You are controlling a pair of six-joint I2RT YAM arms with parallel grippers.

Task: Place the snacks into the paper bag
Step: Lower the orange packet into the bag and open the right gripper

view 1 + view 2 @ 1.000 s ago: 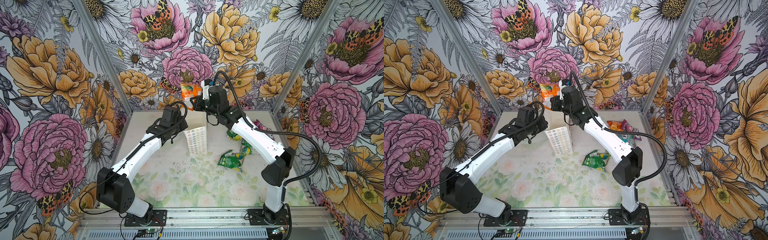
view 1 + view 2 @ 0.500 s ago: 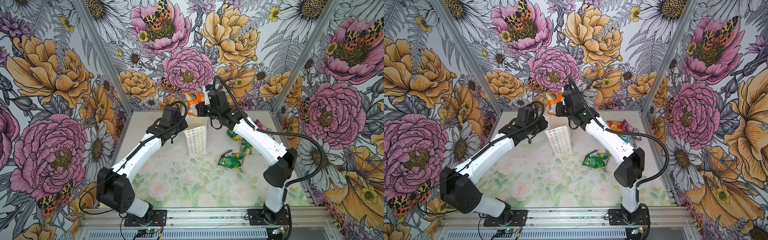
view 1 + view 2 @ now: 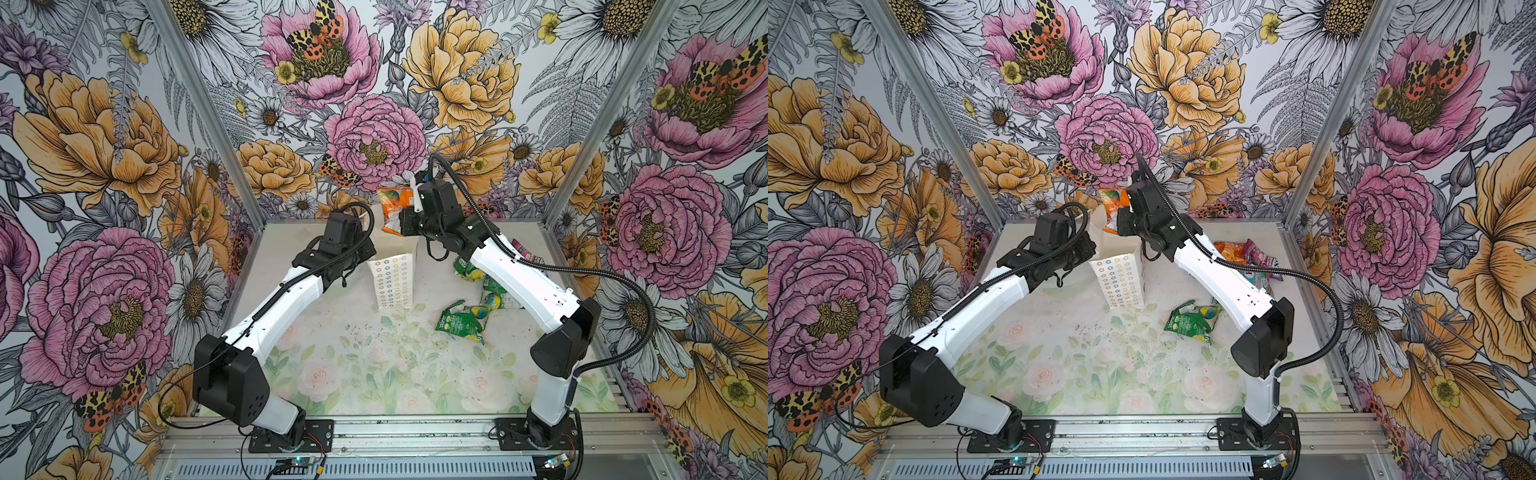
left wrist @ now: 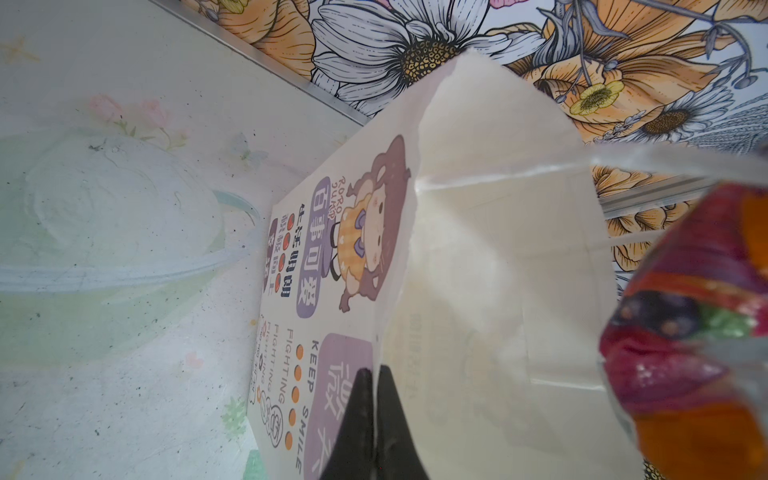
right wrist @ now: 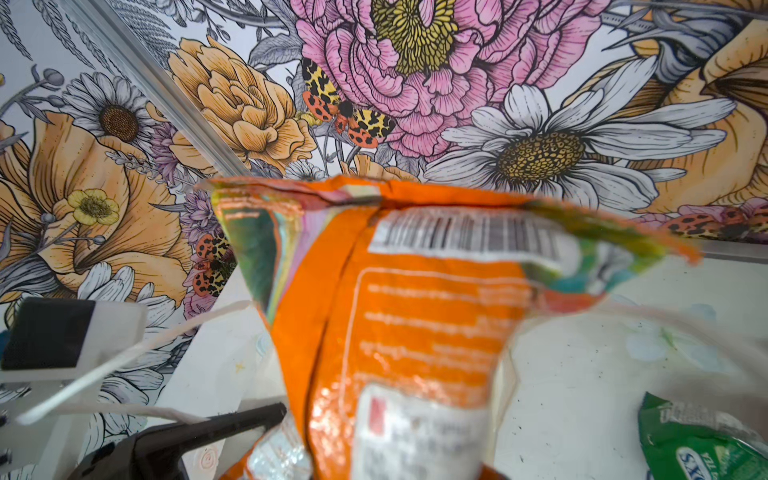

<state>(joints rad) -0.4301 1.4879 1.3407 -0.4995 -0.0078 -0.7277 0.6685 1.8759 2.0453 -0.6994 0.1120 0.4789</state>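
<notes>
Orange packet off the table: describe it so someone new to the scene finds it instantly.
Find the white paper bag printed with flower rings, standing toward the back of the table. Just above its open mouth, the right pincer holds the orange packet. It is the only snack in the air; the green packets and a second orange packet lie on the table.

Floral wallpaper point(image 3: 374, 137) of pink and orange peonies, daisies and spotted moths point(image 3: 316, 37) covers the walls between aluminium corner posts point(image 3: 205, 112). The tabletop point(image 3: 365, 374) has a pale rose print flecked with dark specks point(image 3: 365, 332), with an aluminium rail point(image 3: 415, 432) along its front. A faint round shape point(image 4: 116, 216) on it may be a clear lid or mere print.
</notes>
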